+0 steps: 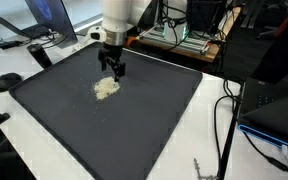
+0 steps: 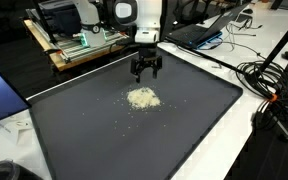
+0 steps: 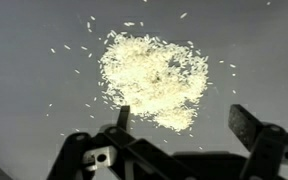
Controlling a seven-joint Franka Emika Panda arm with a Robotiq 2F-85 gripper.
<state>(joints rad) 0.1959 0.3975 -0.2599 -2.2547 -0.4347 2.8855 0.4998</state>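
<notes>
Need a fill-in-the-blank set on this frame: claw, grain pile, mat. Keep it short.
1. The claw hangs above the mat with its jaws ____.
2. The pale grains are heaped in ____ pile on the mat.
3. Between its fingers the claw holds ____.
4. The mat lies on a ____ table.

Missing words: open; one; nothing; white.

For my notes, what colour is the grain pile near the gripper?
The pile is off-white, clearest in the wrist view.
</notes>
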